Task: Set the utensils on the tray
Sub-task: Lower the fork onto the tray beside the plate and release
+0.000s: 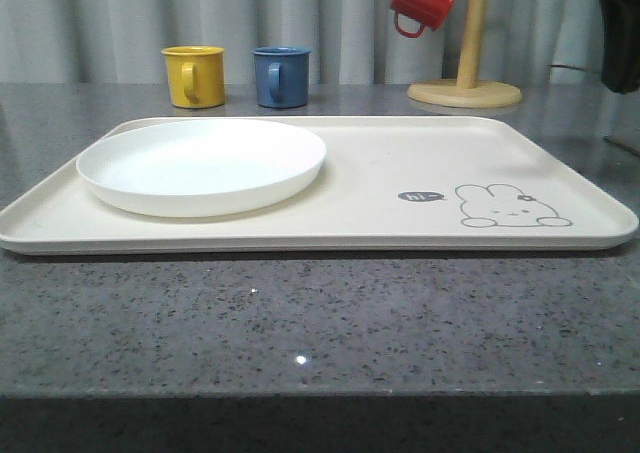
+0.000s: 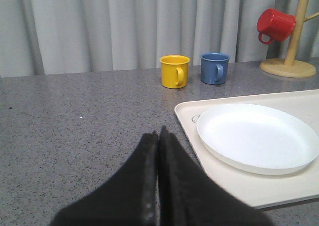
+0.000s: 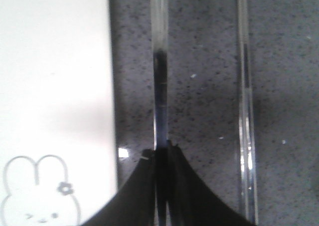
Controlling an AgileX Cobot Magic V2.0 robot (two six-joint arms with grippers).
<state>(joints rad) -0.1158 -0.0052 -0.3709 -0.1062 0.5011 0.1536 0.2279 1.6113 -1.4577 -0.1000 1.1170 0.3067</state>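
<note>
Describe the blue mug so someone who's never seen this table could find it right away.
Look past the far edge of the big cream tray on the grey table. Two mugs stand there side by side; the blue mug is the right one, next to the yellow mug.

Only readable text: "hi" in dark speech bubble (image 1: 421, 196) printed on tray (image 1: 380, 173), just left of rabbit drawing (image 1: 510, 206). No other labels, brands, numbers legible.

One slim silver utensil is held up in my right gripper; another lies beside the cream tray (image 3: 55, 86).
</note>
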